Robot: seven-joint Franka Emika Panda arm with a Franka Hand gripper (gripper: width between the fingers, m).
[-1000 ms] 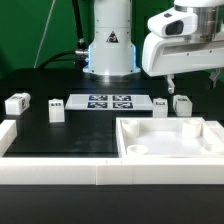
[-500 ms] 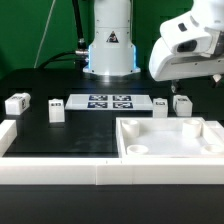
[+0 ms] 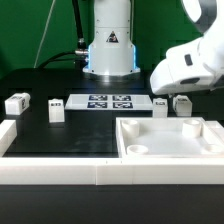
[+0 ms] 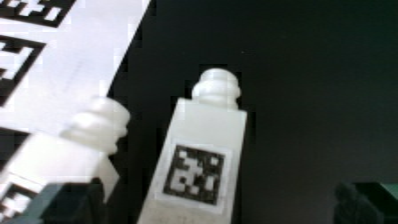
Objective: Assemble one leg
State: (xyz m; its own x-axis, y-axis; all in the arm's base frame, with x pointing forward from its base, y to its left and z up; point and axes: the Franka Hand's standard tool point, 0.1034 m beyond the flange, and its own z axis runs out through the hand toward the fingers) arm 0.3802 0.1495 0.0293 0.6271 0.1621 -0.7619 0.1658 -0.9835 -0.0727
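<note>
Two white legs with tag marks lie side by side in the wrist view. One leg (image 4: 210,150) lies between my open fingers (image 4: 63,205), and the other leg (image 4: 80,150) lies beside it, next to the marker board (image 4: 71,50). My gripper (image 4: 214,205) is open and holds nothing. In the exterior view the tilted hand (image 3: 190,65) hangs just above the two legs on that view's right (image 3: 160,105) (image 3: 183,103). Two more legs (image 3: 16,103) (image 3: 57,110) stand on that view's left.
The large white tray-like piece (image 3: 170,128) with a raised rim lies at the front right of the exterior view. The marker board (image 3: 110,102) lies in the middle. A white border wall (image 3: 50,170) runs along the front. The robot base (image 3: 108,45) stands behind.
The hand has moved down and tilted over toward the two legs on the exterior view's right. Nothing else has moved.
</note>
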